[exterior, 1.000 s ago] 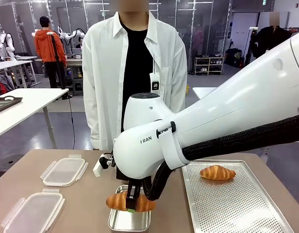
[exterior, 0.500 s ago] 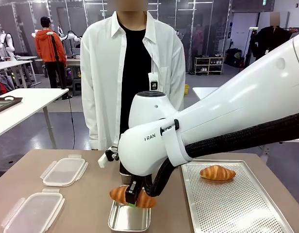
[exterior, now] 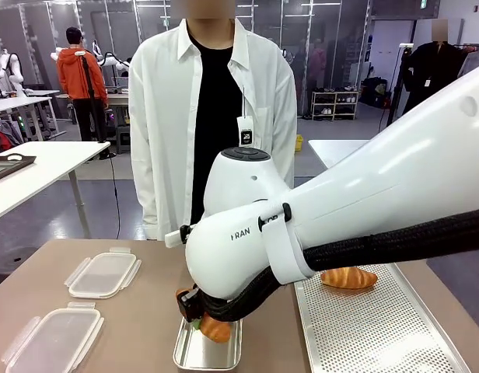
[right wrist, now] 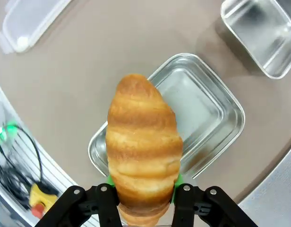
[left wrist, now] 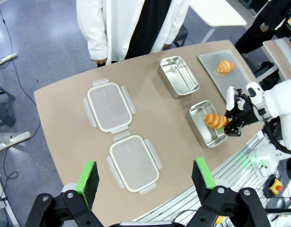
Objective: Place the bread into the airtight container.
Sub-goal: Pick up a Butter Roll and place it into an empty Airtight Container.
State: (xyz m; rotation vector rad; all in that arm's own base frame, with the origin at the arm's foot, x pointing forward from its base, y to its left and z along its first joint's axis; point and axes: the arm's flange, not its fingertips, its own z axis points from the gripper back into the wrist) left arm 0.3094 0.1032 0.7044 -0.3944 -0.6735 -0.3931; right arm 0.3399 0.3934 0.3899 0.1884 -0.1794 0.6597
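Right gripper [right wrist: 143, 189]: jaws closed on the bread [right wrist: 143, 142], green pads pressing both its sides.
Bread: a golden croissant, held tilted just over the open steel container [right wrist: 202, 101]; whether it touches the metal cannot be told.
Container: rectangular, shiny, near the table's close edge, between the lids and the tray.
Left gripper [left wrist: 144, 176]: jaws spread wide, gripping nothing, high above the table.
Table [exterior: 138, 311]: plain brown top.
Lids: 2 clear latch lids, near one [exterior: 53, 338] and far one [exterior: 103, 273], lying flat on the left.
Tray [exterior: 379, 334]: perforated metal, on the right, carrying a second croissant [exterior: 348, 277] at its far end.
Second container [left wrist: 178, 75]: steel, farther along the table.
Person [exterior: 216, 101]: white shirt over black, standing at the far side.
Room: white worktable [exterior: 37, 167] on the left, someone in an orange jacket [exterior: 80, 74] behind it, a low shelf [exterior: 334, 103] at the back.
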